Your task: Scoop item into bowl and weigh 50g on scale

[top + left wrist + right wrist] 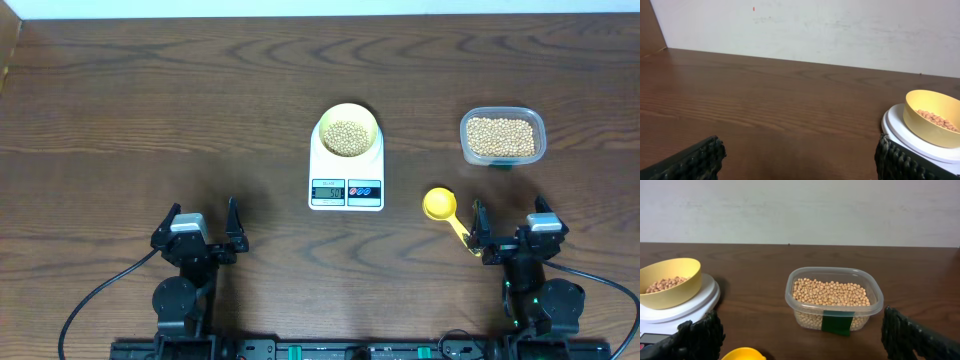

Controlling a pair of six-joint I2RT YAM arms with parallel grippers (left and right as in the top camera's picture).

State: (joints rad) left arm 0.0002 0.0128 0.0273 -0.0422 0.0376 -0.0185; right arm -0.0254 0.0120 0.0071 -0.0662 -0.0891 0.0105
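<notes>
The pale yellow bowl sits on the white scale at the table's middle and holds tan beans. The scale's display is lit. The bowl also shows in the left wrist view and in the right wrist view. A clear tub of beans stands to the right of the scale. My left gripper is open and empty near the front left. My right gripper is open and empty at the front right, with the bright yellow scoop lying on the table by its left finger.
The tub carries a green tape patch on its front wall. A pale wall runs behind the table's far edge. Cables trail from both grippers' wrists toward the front edge.
</notes>
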